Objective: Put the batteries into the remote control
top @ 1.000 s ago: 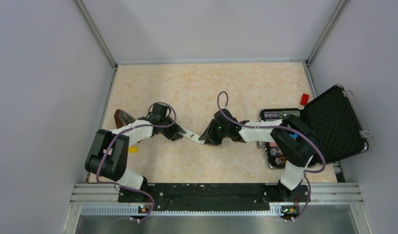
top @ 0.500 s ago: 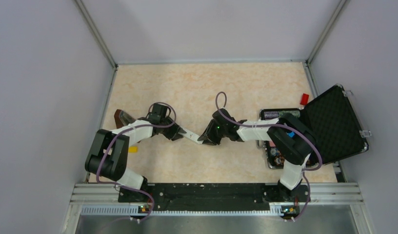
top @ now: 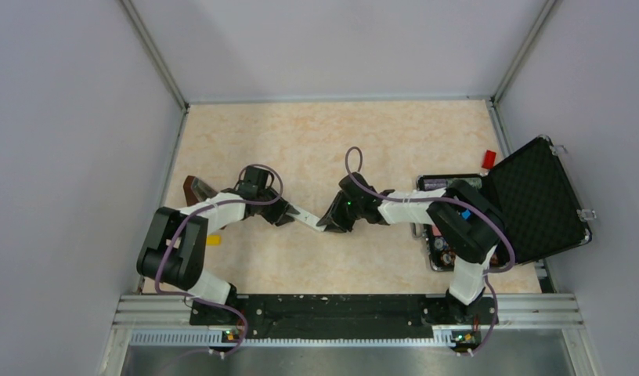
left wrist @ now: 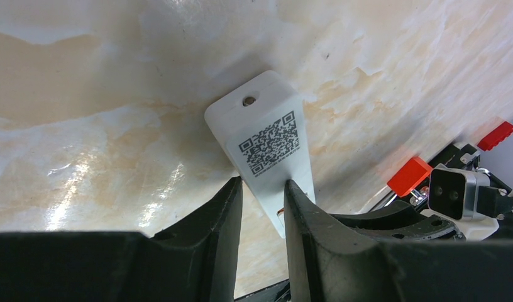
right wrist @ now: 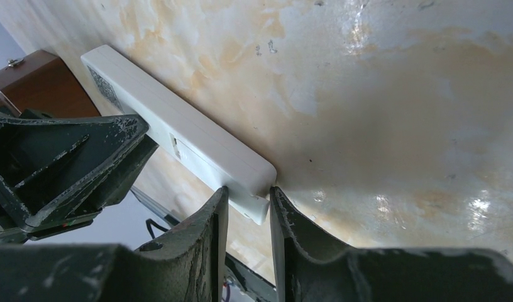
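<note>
My left gripper [left wrist: 263, 189] is clamped on the remote control [left wrist: 266, 135], whose white back runs up from between my two fingers toward the middle of the left wrist frame; the part behind my fingers is hidden. My right gripper [right wrist: 248, 196] is closed on the remote's other end at the bottom centre of the right wrist frame, with the long white body running from between the pads to the upper left. From above, the remote lies as a short white bar at mid-frame on the marbled table [top: 316, 141], both of its ends covered by my grippers. Its button face cannot be seen in any view. The one marking I can make out is a black QR code on the back, below a small round screw hole; I can read no words on it. In the right wrist view the same code is a dark, slanted smear. My right arm covers most of the open black case [top: 539, 200] at the right, so its contents are hard to tell. A red block [left wrist: 409, 176] shows at the right edge.
</note>
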`<act>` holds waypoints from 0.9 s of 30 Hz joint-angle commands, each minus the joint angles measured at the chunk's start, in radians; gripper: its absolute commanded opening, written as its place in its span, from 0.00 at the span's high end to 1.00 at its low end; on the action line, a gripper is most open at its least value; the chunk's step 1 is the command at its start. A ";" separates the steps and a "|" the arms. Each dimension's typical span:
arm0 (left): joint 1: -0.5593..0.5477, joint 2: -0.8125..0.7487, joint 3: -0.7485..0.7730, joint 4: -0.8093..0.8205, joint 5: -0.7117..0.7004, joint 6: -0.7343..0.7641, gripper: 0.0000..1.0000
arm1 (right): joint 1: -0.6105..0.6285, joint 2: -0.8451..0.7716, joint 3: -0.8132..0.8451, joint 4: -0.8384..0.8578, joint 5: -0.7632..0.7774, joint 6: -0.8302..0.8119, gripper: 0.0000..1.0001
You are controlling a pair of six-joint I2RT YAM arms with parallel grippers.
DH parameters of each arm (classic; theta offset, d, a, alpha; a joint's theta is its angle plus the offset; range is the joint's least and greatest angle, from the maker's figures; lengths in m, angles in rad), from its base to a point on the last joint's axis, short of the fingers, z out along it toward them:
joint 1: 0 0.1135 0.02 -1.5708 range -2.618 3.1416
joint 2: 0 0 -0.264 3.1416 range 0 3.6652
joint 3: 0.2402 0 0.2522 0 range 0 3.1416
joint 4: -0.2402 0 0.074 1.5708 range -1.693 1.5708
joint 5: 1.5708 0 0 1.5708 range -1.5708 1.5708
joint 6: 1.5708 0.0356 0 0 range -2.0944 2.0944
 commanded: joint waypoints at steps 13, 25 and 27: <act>-0.002 0.041 -0.038 -0.015 -0.028 0.021 0.67 | 0.045 0.100 0.038 0.035 0.045 0.025 0.63; -0.002 0.038 -0.049 -0.009 -0.026 0.019 0.69 | 0.064 0.148 0.044 0.040 0.067 0.040 0.63; -0.002 0.038 -0.049 -0.008 -0.028 0.022 0.70 | 0.066 0.152 0.046 0.036 0.078 0.038 0.63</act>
